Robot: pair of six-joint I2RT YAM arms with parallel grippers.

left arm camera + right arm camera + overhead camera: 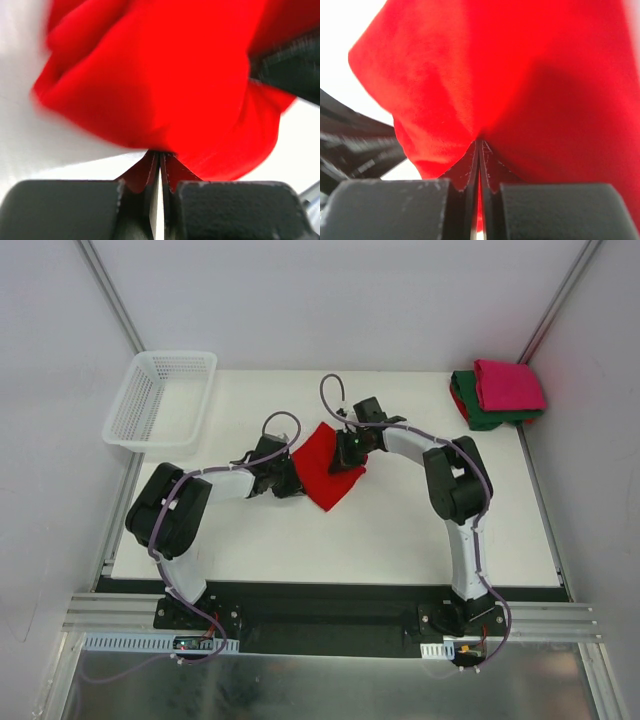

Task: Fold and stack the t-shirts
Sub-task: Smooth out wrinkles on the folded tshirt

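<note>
Top external view shows the left gripper (291, 480) and right gripper (350, 452) each pinching the red shirt (322, 474) from opposite sides on the table (400, 530).

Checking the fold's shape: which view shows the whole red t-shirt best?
Top external: the red t-shirt appears nearly whole, between the left gripper and right gripper. The wrist views show only close-up cloth pinched in shut jaws.
</note>
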